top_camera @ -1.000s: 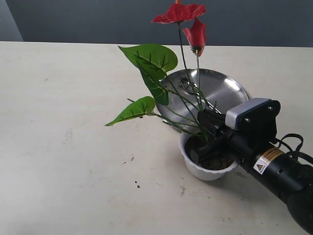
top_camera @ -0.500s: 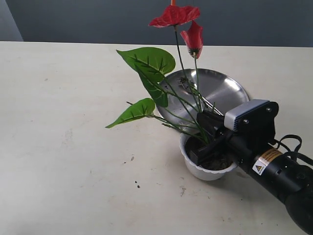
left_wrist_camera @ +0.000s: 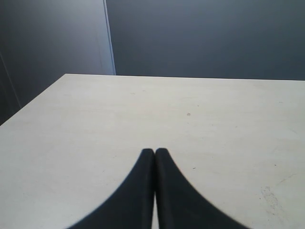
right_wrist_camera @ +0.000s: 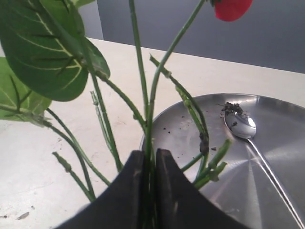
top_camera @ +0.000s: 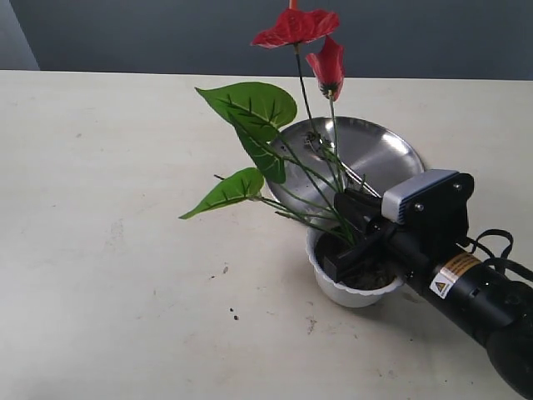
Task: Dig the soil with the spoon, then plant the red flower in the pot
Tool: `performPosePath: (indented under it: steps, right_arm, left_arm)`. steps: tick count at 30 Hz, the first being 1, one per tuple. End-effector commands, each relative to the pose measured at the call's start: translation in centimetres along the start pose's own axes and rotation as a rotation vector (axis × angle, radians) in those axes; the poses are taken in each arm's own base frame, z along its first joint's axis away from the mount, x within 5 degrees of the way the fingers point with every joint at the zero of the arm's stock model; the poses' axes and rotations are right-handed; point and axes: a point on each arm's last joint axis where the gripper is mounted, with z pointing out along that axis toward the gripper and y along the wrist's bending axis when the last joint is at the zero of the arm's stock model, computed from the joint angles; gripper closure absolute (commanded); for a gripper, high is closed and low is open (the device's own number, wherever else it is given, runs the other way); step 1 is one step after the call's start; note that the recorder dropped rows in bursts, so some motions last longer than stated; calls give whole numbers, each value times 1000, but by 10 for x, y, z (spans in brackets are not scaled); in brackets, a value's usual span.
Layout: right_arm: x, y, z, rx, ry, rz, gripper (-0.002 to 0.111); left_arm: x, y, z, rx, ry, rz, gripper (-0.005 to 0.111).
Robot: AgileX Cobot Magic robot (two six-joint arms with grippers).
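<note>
The red flower (top_camera: 298, 25) stands nearly upright with its stem base down in the small white pot (top_camera: 331, 282), where dark soil (top_camera: 373, 275) shows. My right gripper (top_camera: 348, 237) is shut on the green stems (right_wrist_camera: 151, 119) just above the pot's rim. In the right wrist view a green leaf (right_wrist_camera: 40, 45) and one red bloom (right_wrist_camera: 232, 8) show. The spoon (right_wrist_camera: 240, 125) lies in the steel plate (right_wrist_camera: 281, 114) with soil on its bowl. My left gripper (left_wrist_camera: 154, 151) is shut on nothing, over bare table, out of the exterior view.
The steel plate (top_camera: 379, 154) sits just behind the pot, touching or nearly touching it. Soil crumbs (top_camera: 233, 314) dot the cream table (top_camera: 108, 208) left of the pot. The table's far edge meets a dark wall.
The flower has swung slightly left and a little lower, its blooms shifting leftwards. The right gripper has barely moved at the pot.
</note>
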Motion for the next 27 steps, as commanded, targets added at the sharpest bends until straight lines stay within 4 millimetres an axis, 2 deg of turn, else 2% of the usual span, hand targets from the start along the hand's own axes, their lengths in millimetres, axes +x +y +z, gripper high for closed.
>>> performPosePath:
  steps: [1,5,12,27]
  right_arm:
    - [12,1,-4,-22,89,-5,109]
    - [12,1,-4,-21,89,-5,108]
    - [12,0,-4,-14,90,-3,89]
    - [10,0,-4,-15,82,-3,89]
  left_arm:
    - [1,0,0,-2,3,-3,106]
    - [1,0,0,-2,3,-3,106]
    - [1,0,0,-2,3,-3,106]
    - [1,0,0,-2,3,-3,106]
